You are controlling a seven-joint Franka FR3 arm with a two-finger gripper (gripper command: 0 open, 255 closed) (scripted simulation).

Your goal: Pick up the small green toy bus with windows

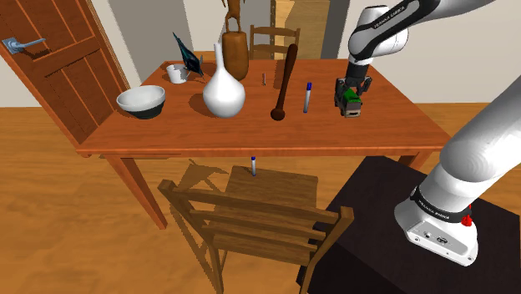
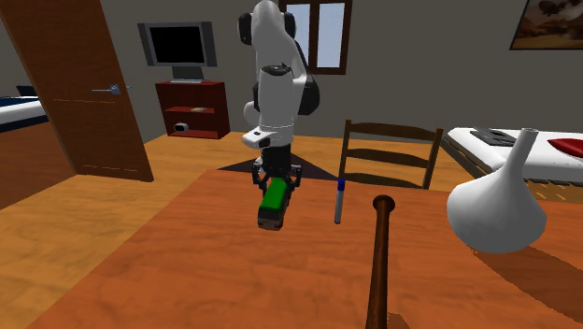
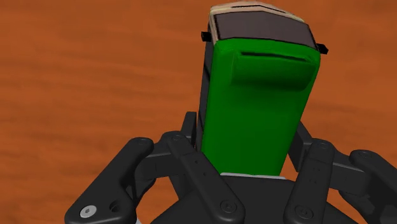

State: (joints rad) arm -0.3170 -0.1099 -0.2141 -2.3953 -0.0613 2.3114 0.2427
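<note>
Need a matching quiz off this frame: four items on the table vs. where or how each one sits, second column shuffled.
1 green toy bus
2 white vase
3 bowl
4 wooden club

a lying beside the blue-capped pen
b held in the gripper
c upright, between bowl and club
d end of the table at the shoulder view's left

Pairs: 1-b, 2-c, 3-d, 4-a

The table (image 1: 192,134) is grained wood, the green bus (image 3: 257,114) smooth and matt.
</note>
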